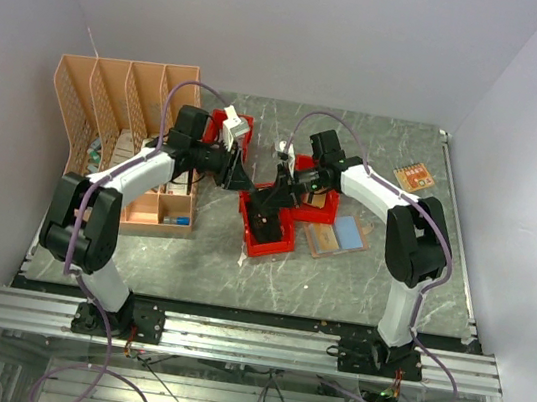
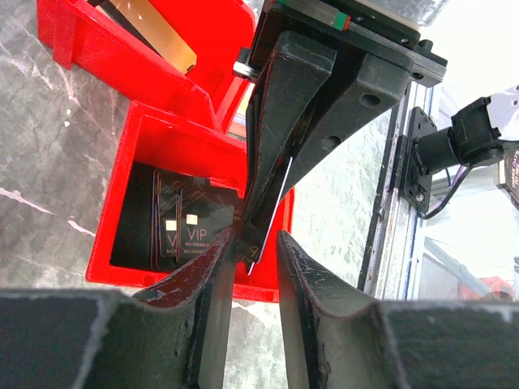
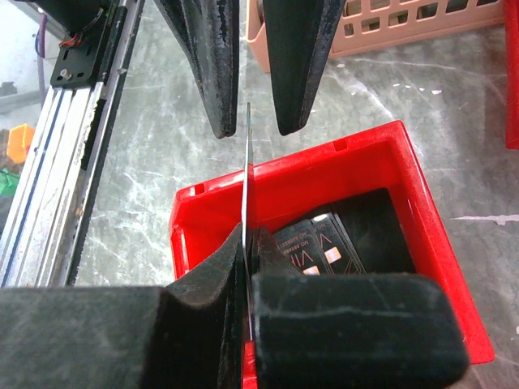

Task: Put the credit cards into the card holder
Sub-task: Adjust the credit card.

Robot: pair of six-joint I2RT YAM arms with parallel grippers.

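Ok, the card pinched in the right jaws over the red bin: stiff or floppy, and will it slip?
Probably stiff: the card runs straight on edge, unbowed beyond the right jaws. Likely light, since a pinch at one end alone carries it. It is very thin, so it might slide from a loose grip into the red bin below.

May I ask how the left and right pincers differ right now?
The right pincer is shut, the left pincer open. The right pincer grips a thin card seen edge-on; the left pincer holds nothing, its fingers flanking that card's free end. Both have black fingers and hang over the red plastic bin.
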